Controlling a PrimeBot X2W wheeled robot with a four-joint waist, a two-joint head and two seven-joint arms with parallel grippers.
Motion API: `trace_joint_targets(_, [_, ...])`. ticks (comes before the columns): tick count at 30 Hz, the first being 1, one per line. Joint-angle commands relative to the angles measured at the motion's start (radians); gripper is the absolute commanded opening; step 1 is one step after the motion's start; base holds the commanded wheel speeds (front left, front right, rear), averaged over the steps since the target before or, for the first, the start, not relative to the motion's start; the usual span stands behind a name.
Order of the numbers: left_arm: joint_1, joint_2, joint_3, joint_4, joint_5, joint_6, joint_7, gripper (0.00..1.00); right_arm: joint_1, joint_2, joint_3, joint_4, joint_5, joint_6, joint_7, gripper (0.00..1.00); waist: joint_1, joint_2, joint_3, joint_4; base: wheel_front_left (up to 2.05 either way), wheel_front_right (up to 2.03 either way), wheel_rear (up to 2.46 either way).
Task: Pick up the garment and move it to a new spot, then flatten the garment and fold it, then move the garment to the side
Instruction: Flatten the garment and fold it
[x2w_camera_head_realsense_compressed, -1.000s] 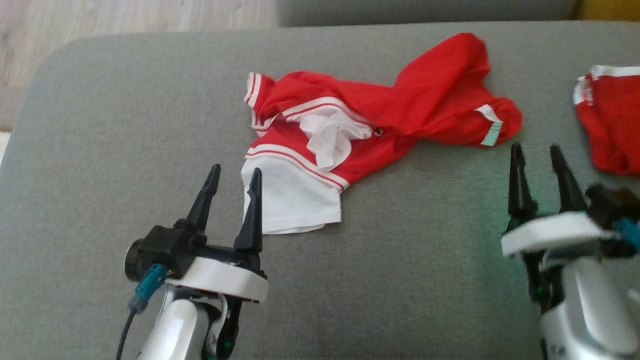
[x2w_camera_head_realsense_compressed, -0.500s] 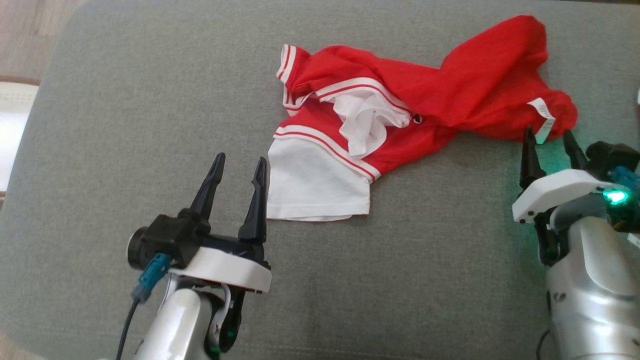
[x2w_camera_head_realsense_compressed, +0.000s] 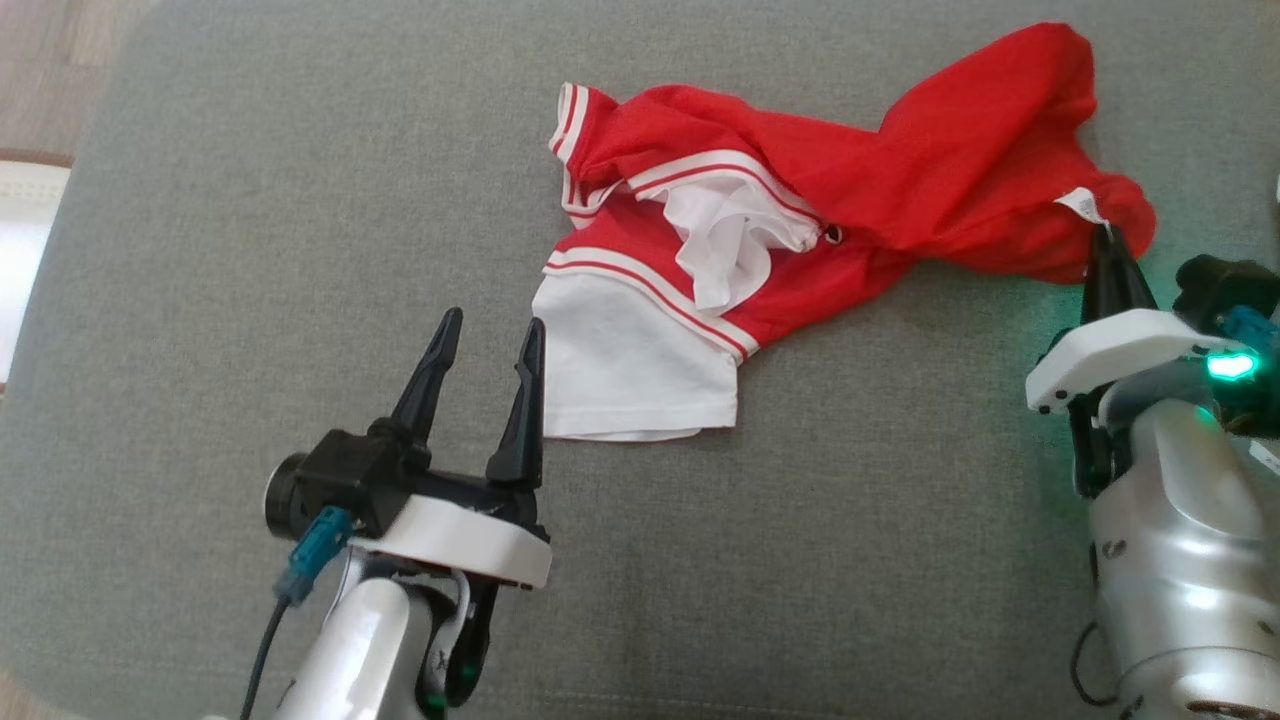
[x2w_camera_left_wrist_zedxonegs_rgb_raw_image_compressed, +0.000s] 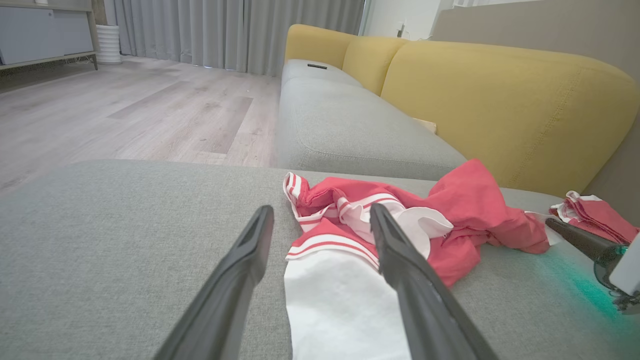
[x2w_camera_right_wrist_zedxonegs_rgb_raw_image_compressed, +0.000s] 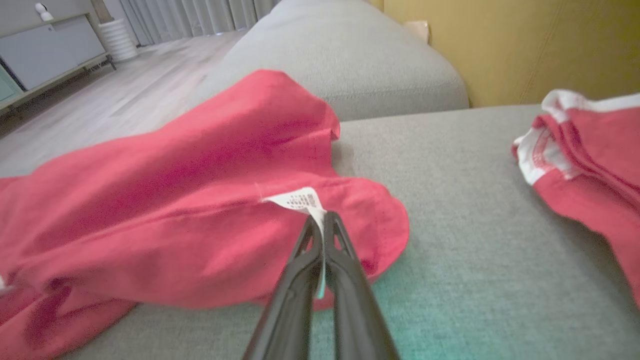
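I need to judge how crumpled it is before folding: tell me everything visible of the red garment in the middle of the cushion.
The garment is thin red fabric with white striped trim and a white panel, lying crumpled and twisted on the grey cushion. The right end effector is shut on its white label; the open left end effector sits at the white panel's edge, contact unclear.

The garment was red, with a plain white panel, red-and-white striped trim and a white care label. The seat cushion was grey, the sofa backrest mustard yellow, and the second garment red edged in white.
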Motion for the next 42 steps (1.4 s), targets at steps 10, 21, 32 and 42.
trace_joint_targets(10, [-0.018,0.004,0.035,-0.022,-0.005,0.006,-0.005,1.0,-0.074,0.0,0.052,-0.104,0.016,0.007,-0.054,0.0,0.0,0.0,-0.069,-0.018,0.0,0.0,0.0])
trace_joint_targets(21, [-0.002,0.004,0.035,-0.039,-0.026,0.018,-0.005,1.0,-0.157,-0.01,0.095,-0.38,-0.018,0.007,0.077,0.0,0.0,0.0,-0.093,0.005,0.0,0.0,0.0])
trace_joint_targets(32, [-0.035,0.004,0.005,-0.056,-0.054,0.028,-0.005,1.0,-0.277,-0.103,0.09,-0.502,-0.068,0.007,0.251,0.0,0.0,0.0,-0.014,0.093,0.0,0.0,0.0])
trace_joint_targets(42, [-0.074,0.004,-0.022,-0.054,-0.07,0.032,-0.005,1.0,-0.485,-0.192,-0.026,-0.184,-0.197,0.007,0.244,1.0,0.0,0.0,0.035,0.176,0.0,0.0,0.0])
